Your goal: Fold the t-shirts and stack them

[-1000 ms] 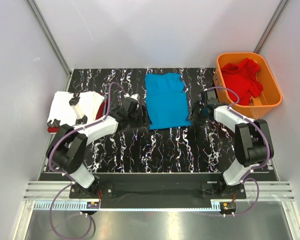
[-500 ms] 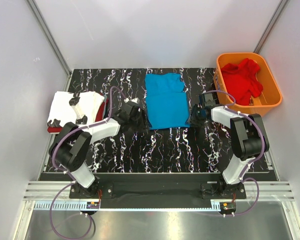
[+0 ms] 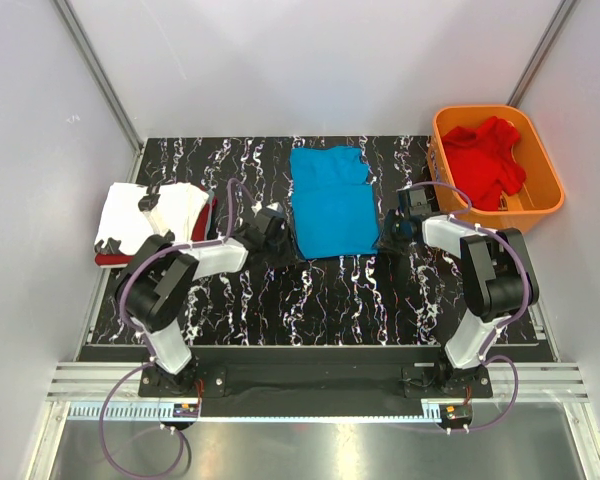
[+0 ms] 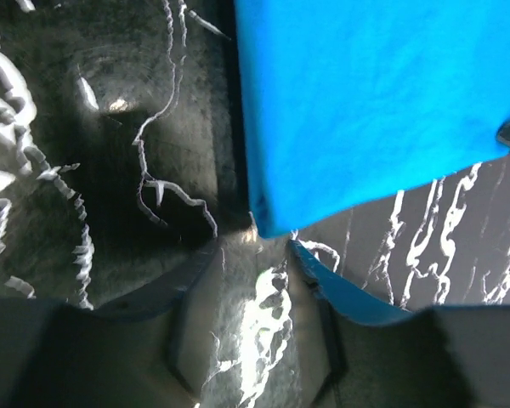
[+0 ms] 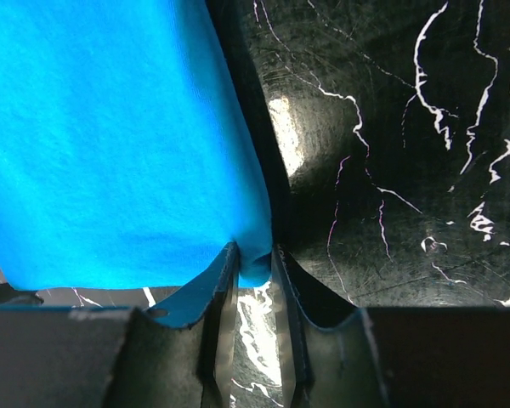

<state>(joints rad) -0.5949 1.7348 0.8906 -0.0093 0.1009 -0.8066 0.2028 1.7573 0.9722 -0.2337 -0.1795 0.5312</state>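
While scanning from the left edge of the black marbled worktop (image 3: 330, 300): a folded white t-shirt with black marks (image 3: 145, 215), resting on top of a dark red t-shirt (image 3: 209, 214), with only red edges peeking out underneath.

Next along, the left claw (image 4: 257, 255), low at the near left corner of the blue t-shirt (image 3: 332, 205). Stands partly open, one finger on either side of that corner, the cloth's tip just at the mouth of the gap. Grips nothing.

In the middle of the worktop, the blue t-shirt itself: flat, folded to a tall rectangle, well apart from the stack.

At its near right corner, the right claw (image 5: 253, 255). Narrows to a slim gap with the blue corner inside, the cloth touching one finger. Cannot tell whether pinched or merely enclosed.

Farthest right, by the worktop's far right corner, an orange basket (image 3: 528, 223) with a brighter red t-shirt (image 3: 485, 160) crumpled inside.
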